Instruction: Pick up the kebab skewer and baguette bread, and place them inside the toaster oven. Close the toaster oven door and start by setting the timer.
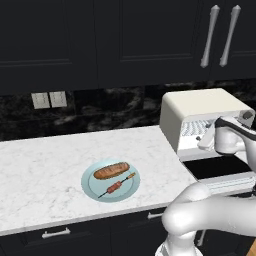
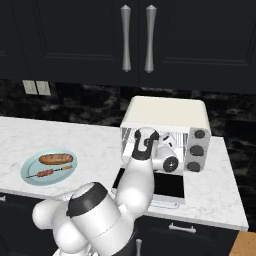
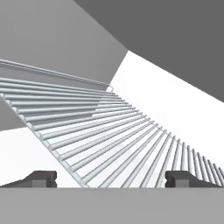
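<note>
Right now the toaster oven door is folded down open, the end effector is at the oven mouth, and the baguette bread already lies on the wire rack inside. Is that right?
Not quite. The baguette bread is not on the wire rack; it lies on the blue plate beside the kebab skewer, as the left base view shows. The toaster oven door is indeed down, and the end effector is at the oven mouth, fingers apart.

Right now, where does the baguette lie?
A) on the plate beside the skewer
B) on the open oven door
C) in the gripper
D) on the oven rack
A: the baguette lies on the plate next to the skewer, left of the oven.
</note>
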Motion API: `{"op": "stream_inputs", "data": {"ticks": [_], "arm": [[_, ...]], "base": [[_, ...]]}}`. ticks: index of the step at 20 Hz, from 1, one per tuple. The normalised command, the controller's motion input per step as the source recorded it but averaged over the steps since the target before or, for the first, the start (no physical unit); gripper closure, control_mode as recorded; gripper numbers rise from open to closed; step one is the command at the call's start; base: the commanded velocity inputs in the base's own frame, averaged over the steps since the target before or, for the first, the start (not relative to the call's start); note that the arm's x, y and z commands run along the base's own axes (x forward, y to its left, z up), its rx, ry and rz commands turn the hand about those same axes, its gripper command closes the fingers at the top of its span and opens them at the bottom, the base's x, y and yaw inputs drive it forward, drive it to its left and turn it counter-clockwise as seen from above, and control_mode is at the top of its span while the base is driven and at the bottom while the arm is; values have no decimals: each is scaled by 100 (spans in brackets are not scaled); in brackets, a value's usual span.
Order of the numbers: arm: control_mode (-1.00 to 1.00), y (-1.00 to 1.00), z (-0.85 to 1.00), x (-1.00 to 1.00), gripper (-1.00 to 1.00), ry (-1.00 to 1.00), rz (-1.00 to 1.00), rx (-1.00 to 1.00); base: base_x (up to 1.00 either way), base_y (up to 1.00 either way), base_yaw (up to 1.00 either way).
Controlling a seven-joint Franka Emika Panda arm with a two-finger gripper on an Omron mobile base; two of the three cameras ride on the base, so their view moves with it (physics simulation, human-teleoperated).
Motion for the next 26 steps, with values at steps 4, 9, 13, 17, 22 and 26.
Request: {"op": "stream_inputs", "data": {"ticks": [4,9,13,17,22,26], "arm": [[-100,0,-5,14,-100,-3,0,-6],[-100,-5,0,7,-100,0,0,-2],[-100,-8,0,6,100,0,0,0],[-100,-4,0,0,100,-1,0,0],[-100,-3,0,0,100,0,0,0],[-100,0,0,-12,100,0,0,0]], "base": [[0,0,0],[0,0,0],[0,0,0],[0,0,0],[0,0,0],[0,0,0]]}}
